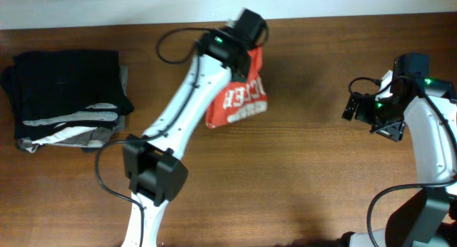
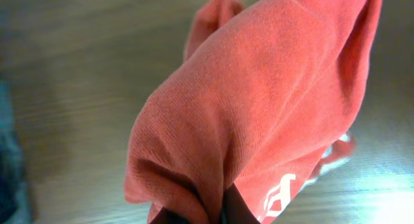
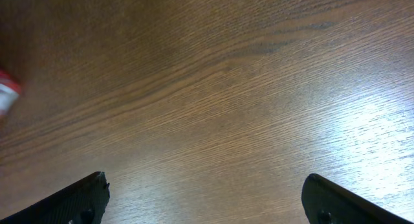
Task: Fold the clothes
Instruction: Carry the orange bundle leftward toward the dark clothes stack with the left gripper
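Note:
The clothes, an orange-red T-shirt (image 1: 239,97) with white block lettering, hang bunched from my left gripper (image 1: 246,51) at the back middle of the table. In the left wrist view the red fabric (image 2: 259,101) fills the middle of the frame, and my left gripper (image 2: 217,208) is shut on a pinched fold of it at the bottom edge. My right gripper (image 1: 355,104) stands off to the right, well apart from the shirt. In the right wrist view it (image 3: 206,191) is open wide over bare wood, and a red and white scrap of the T-shirt (image 3: 6,94) shows at the left edge.
A pile of folded black, grey and white garments (image 1: 68,97) lies at the left end of the wooden table (image 1: 307,168). A black cable (image 1: 171,43) loops beside the left arm. The wall edge runs along the back.

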